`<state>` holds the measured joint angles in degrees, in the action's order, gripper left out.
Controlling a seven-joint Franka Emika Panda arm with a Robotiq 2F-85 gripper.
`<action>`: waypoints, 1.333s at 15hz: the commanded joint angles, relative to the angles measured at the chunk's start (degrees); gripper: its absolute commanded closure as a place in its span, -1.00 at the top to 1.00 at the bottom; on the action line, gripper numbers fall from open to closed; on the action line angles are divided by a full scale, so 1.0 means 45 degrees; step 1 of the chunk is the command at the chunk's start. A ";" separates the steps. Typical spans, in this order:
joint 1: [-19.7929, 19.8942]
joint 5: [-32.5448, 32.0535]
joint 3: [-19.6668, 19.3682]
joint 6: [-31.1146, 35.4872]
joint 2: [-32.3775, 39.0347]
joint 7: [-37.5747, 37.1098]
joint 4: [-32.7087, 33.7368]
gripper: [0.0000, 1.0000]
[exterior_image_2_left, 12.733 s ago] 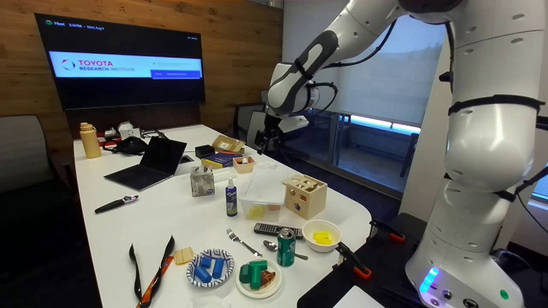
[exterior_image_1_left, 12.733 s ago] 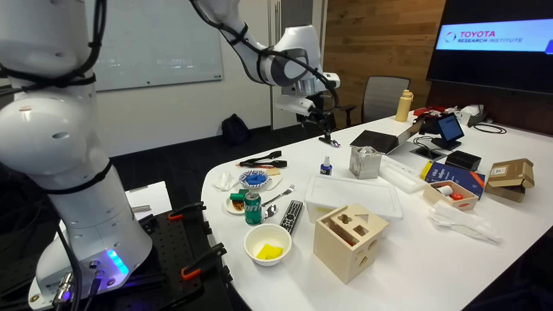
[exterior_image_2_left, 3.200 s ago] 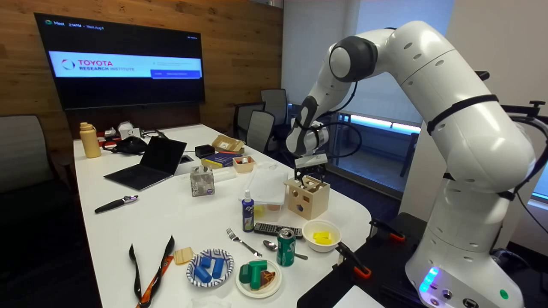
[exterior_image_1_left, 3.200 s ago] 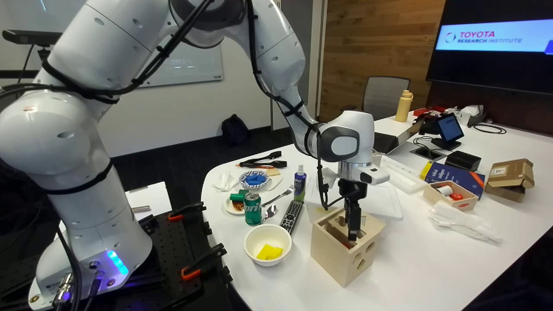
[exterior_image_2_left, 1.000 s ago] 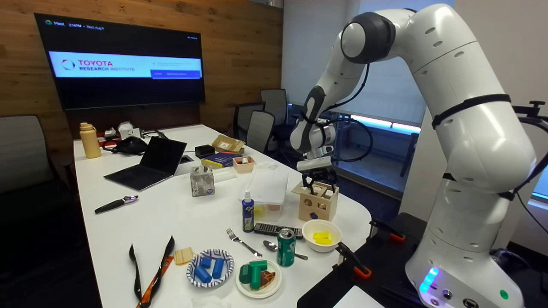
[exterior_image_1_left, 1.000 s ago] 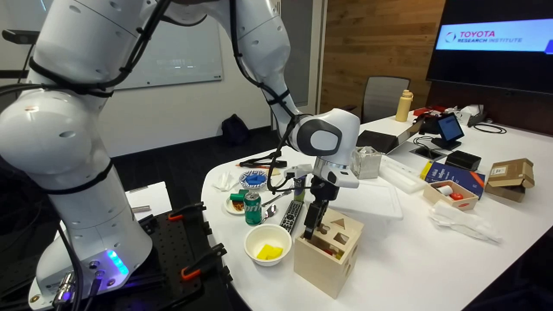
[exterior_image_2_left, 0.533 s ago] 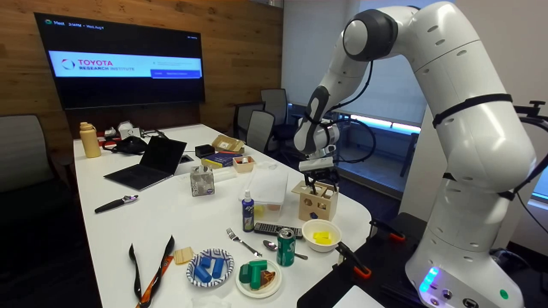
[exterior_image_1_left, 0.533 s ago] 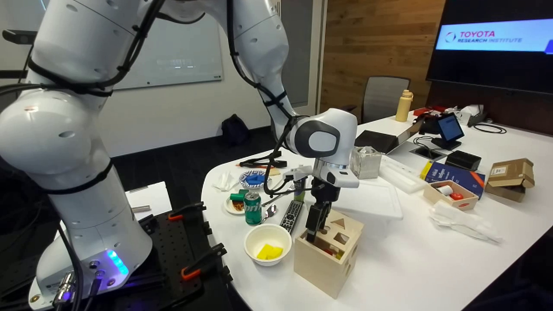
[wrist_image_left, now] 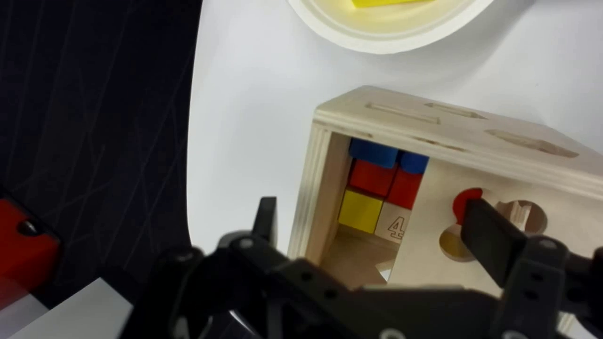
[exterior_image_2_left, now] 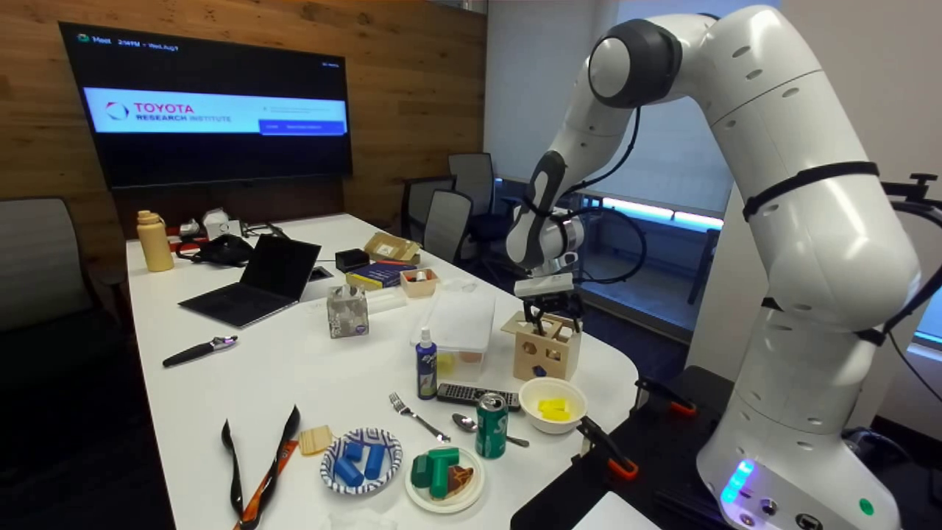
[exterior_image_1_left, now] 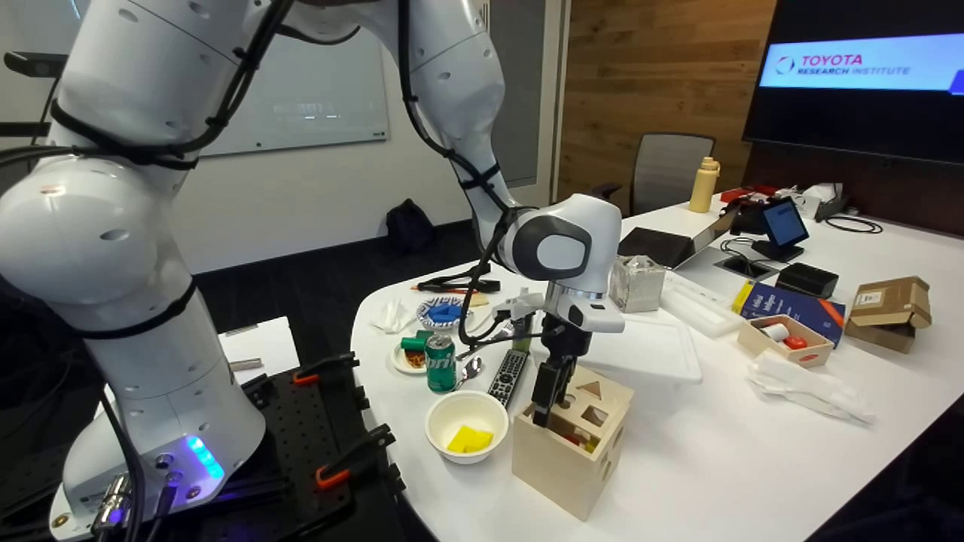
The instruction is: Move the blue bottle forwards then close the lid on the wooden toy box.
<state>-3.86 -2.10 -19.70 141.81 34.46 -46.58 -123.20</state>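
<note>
The blue bottle (exterior_image_2_left: 426, 368) stands upright by the end of the remote; in an exterior view (exterior_image_1_left: 522, 331) the wrist and cable partly hide it. The wooden toy box (exterior_image_2_left: 546, 355) stands on the table (exterior_image_1_left: 700, 459). Its lid (exterior_image_1_left: 611, 393) is slid partly aside, leaving a gap that shows coloured blocks, and it overhangs the far side. My gripper (wrist_image_left: 371, 207) is open and empty above the box. In the wrist view one finger is over the lid's (wrist_image_left: 424, 240) clover-shaped hole, the other beyond the box's near wall (wrist_image_left: 308, 188). I cannot tell whether a finger touches.
A cream bowl (wrist_image_left: 381, 45) with yellow pieces is close beside the box. The remote (exterior_image_2_left: 478, 396), green can (exterior_image_2_left: 491, 427) and a clear plastic container (exterior_image_2_left: 460, 331) are nearby. Clamps (exterior_image_1_left: 354, 459) hold the robot's base at the table edge.
Since the oldest frames the bottle has moved toward the robot. The box, with its lid still partly open, has shifted toward the bowl. In the last second the gripper has barely moved.
</note>
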 commanded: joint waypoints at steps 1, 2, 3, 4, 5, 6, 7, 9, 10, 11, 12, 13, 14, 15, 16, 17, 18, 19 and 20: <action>0.0236 -0.0100 0.0251 0.0279 0.0063 -0.0048 -0.0041 1.00; 0.0256 -0.0098 0.0263 0.0215 0.0113 -0.0068 -0.0010 1.00; 0.0274 -0.0081 0.0266 0.0118 0.0152 -0.0064 0.0013 1.00; 0.0269 -0.0074 0.0247 0.0046 0.0184 -0.0095 0.0038 1.00; 0.0253 -0.0068 0.0222 -0.0044 0.0173 -0.0135 0.0034 1.00; 0.0226 -0.0075 0.0188 -0.0113 0.0146 -0.0188 0.0009 1.00; 0.0181 -0.0085 0.0147 -0.0202 0.0067 -0.0262 -0.0060 1.00; 0.0133 -0.0095 0.0100 -0.0310 -0.0067 -0.0339 -0.0205 1.00; 0.0115 -0.0102 0.0069 -0.0358 -0.0092 -0.0393 -0.0260 1.00; 0.0150 -0.0061 0.0086 -0.0370 -0.0126 -0.0374 -0.0339 1.00; 0.0143 -0.0060 0.0055 -0.0368 -0.0130 -0.0420 -0.0397 1.00; 0.0157 -0.0048 0.0032 -0.0343 -0.0153 -0.0453 -0.0491 1.00; 0.0171 -0.0022 0.0017 -0.0363 -0.0179 -0.0499 -0.0573 1.00; 0.0194 -0.0001 0.0002 -0.0335 -0.0221 -0.0586 -0.0693 1.00; 0.0230 0.0005 -0.0005 -0.0303 -0.0261 -0.0678 -0.0802 1.00; 0.0268 0.0019 -0.0007 -0.0295 -0.0320 -0.0680 -0.0914 1.00; 0.0274 0.0021 -0.0030 -0.0293 -0.0370 -0.0729 -0.1009 1.00; 0.0276 0.0017 -0.0054 -0.0270 -0.0432 -0.0798 -0.1117 1.00; 0.0259 -0.0001 -0.0089 -0.0248 -0.0505 -0.0917 -0.1234 1.00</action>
<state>-2.64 -1.96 -19.84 141.41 35.37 -48.82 -125.63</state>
